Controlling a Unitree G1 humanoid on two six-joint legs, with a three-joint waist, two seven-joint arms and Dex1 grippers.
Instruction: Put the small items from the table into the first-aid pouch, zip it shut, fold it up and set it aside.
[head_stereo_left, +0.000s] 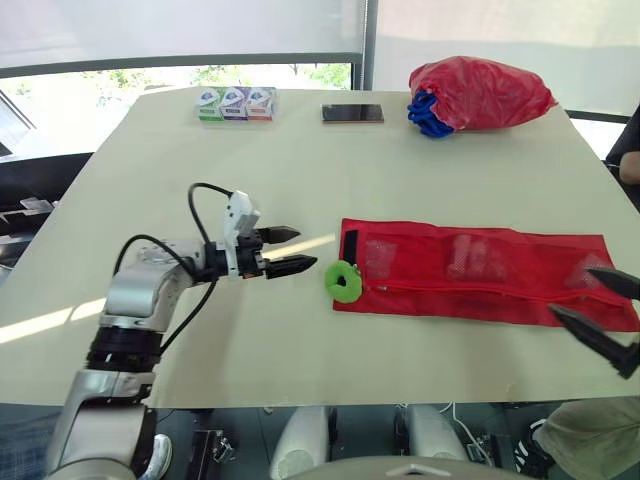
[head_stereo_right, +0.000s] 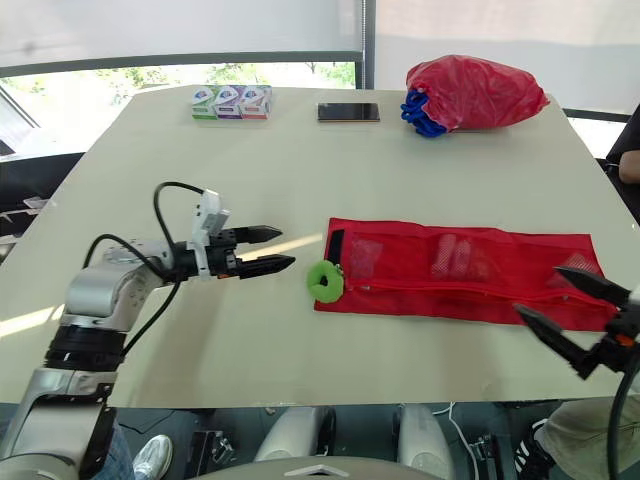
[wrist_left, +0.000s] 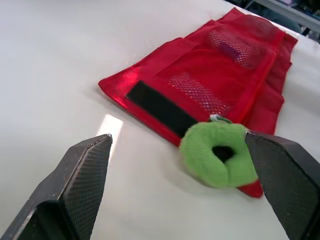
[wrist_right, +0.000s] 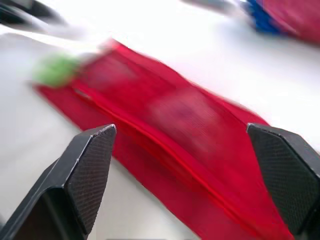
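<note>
The pouch (head_stereo_left: 480, 272) is bright red, with see-through mesh on the pockets, a black strip (head_stereo_left: 350, 247) at one end and a lime-green fuzzy ring (head_stereo_left: 344, 281). The table (head_stereo_left: 200, 170) is pale cream. The far bag (head_stereo_left: 485, 90) is red too, with blue cords (head_stereo_left: 424, 113). The three little boxes (head_stereo_left: 236, 103) go green, purple, orange-red (whitish on top). Both the left gripper (head_stereo_left: 306, 248) and right gripper (head_stereo_left: 571, 290) are black, with a fine woven pattern on the fingers (wrist_left: 82, 175).

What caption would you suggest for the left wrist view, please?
Open left claw facing the green ring pull of the red pouch.
</note>
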